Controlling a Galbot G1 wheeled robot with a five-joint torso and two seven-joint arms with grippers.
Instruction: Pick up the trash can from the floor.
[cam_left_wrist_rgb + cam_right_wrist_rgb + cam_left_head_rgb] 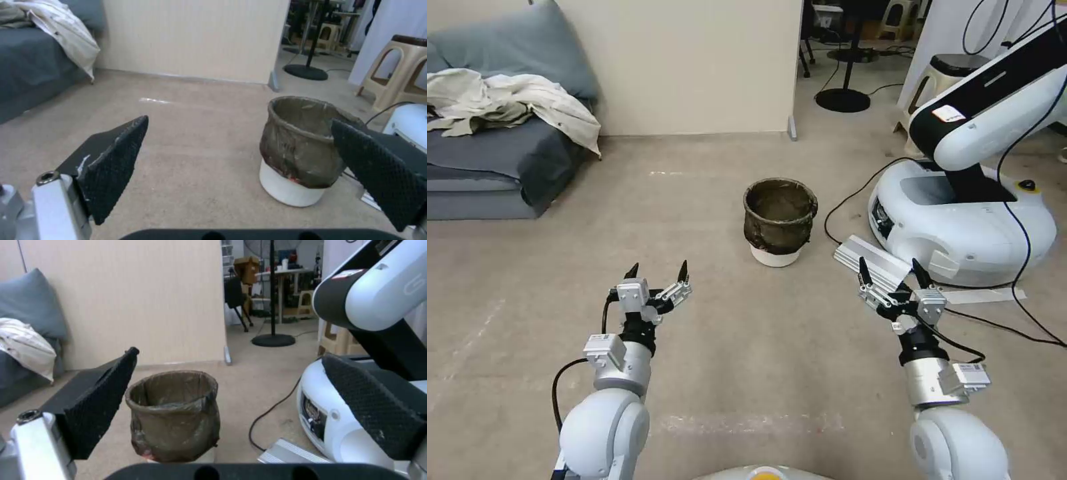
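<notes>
The trash can (780, 220) stands upright on the floor (727, 333), its dark bag folded over the rim and the white base visible below; a large white robot base (960, 220) with black cables sits to its right, with a ribbed silver panel (872, 262) lying on the floor between the two. The left pincer (658, 272) and the right pincer (893, 273) are held above the floor nearer the camera than the can, one on each side, both with fingers spread apart and holding nothing. A grey-blue couch (487, 173) carrying a rumpled pale cloth (514, 103) stands at the far left against the beige wall (694, 67).
</notes>
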